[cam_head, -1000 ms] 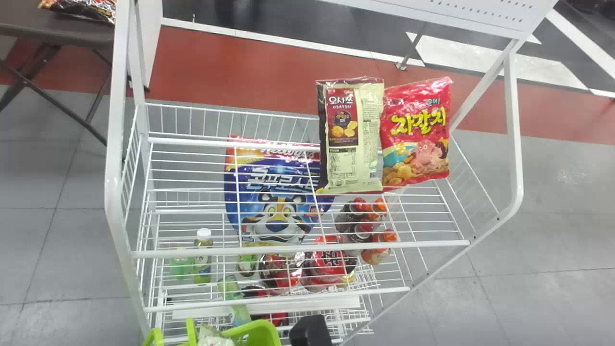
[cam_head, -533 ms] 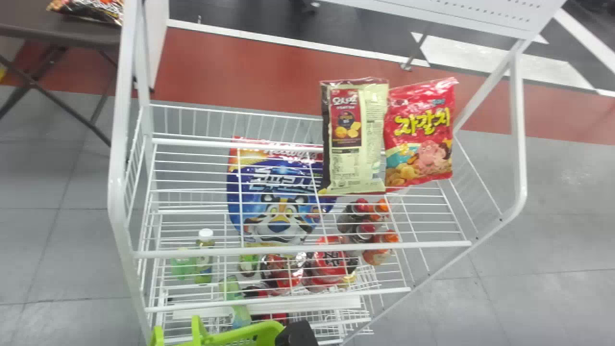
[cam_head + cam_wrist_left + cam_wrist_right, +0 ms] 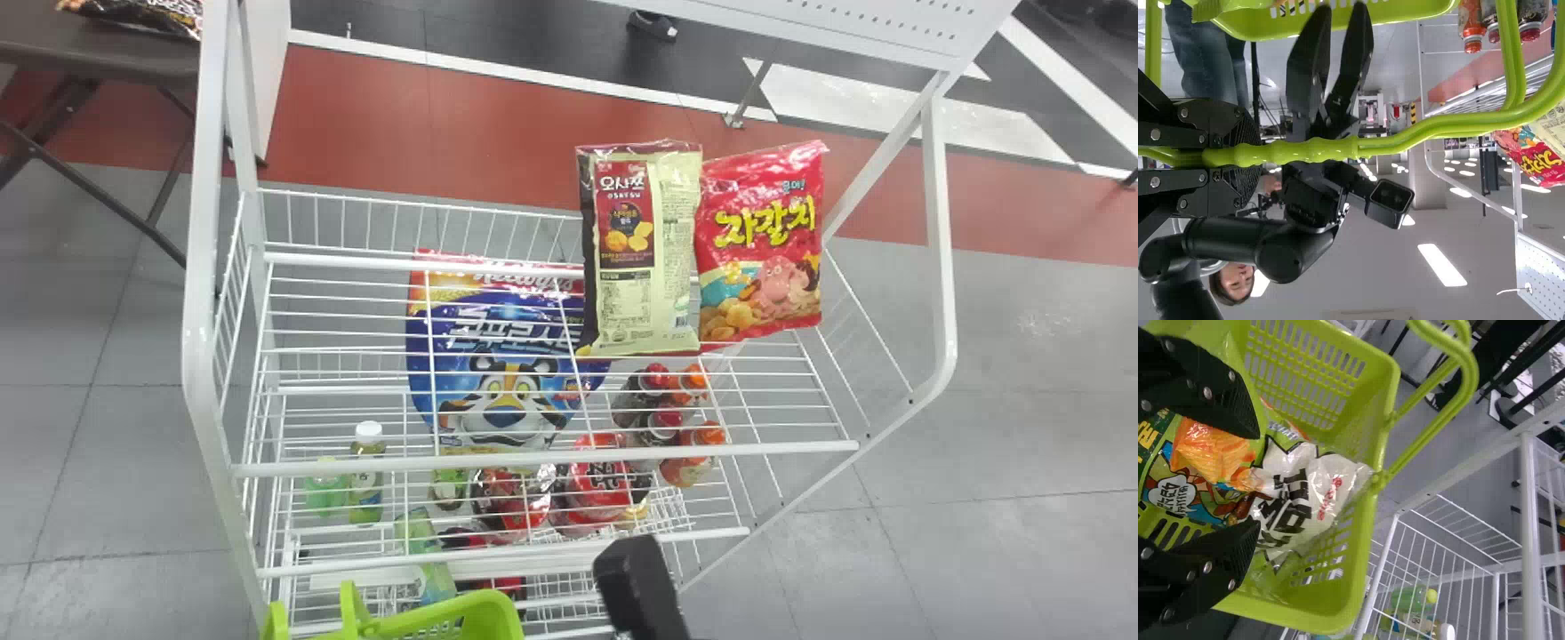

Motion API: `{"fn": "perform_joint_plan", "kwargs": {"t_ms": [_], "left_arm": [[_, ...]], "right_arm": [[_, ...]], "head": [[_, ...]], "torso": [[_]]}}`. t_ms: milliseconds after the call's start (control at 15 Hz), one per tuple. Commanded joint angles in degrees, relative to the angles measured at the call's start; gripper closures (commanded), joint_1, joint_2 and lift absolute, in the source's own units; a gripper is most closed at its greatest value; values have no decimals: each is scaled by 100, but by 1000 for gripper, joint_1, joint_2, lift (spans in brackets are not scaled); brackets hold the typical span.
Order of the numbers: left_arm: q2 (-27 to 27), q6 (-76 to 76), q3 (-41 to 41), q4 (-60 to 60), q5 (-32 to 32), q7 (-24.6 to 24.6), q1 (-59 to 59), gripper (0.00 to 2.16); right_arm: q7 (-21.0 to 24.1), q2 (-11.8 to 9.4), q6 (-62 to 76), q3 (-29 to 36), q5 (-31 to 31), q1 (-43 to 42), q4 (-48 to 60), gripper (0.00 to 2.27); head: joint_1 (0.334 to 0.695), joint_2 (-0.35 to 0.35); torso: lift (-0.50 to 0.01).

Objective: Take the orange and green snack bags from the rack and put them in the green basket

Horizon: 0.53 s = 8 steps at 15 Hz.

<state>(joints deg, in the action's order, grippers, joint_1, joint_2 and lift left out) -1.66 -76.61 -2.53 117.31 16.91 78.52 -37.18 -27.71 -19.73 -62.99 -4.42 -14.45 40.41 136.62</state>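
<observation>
My right gripper (image 3: pixel 636 578) shows only as its black camera housing at the head view's bottom edge, right of the green basket (image 3: pixel 480 613). In the right wrist view that gripper (image 3: pixel 1259 480) is open above the basket (image 3: pixel 1368 547), its fingers wide apart. Inside lie a green and blue snack bag (image 3: pixel 1181 483), an orange bag (image 3: pixel 1208 450) overlapping it and a white bag (image 3: pixel 1308 497) with black print; how these bags separate is partly unclear. My left gripper (image 3: pixel 1248 157) is shut on the basket's green handle (image 3: pixel 1315 150).
The white wire rack (image 3: pixel 551 462) stands ahead. Its top shelf holds a cream bag (image 3: pixel 645 249) and a red bag (image 3: pixel 760 240). Below are a blue cereal bag (image 3: pixel 502 373), bottles and cups. A dark table (image 3: pixel 98 53) is at the back left.
In the head view, the right gripper first edged left beside the basket, then moved right and farther into view. The pale bag visible at the basket's bottom edge earlier has dropped out of that view.
</observation>
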Motion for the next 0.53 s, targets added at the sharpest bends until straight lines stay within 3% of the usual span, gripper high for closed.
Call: {"fn": "perform_joint_plan", "kwargs": {"t_ms": [0,267,467], "left_arm": [[8,18,-2,3,6,6,0,2148],[8,89,-2,-6,6,32,-35,2148],[17,176,-2,-15,23,32,-44,2148]], "right_arm": [[116,57,344,477,-243,151,375,76],[556,145,1786,1127,-401,336,744,76],[890,364,3385,1109,-190,432,603,80]], "head": [[695,-350],[695,-350],[695,-350]], "torso": [[0],[0],[0]]}}
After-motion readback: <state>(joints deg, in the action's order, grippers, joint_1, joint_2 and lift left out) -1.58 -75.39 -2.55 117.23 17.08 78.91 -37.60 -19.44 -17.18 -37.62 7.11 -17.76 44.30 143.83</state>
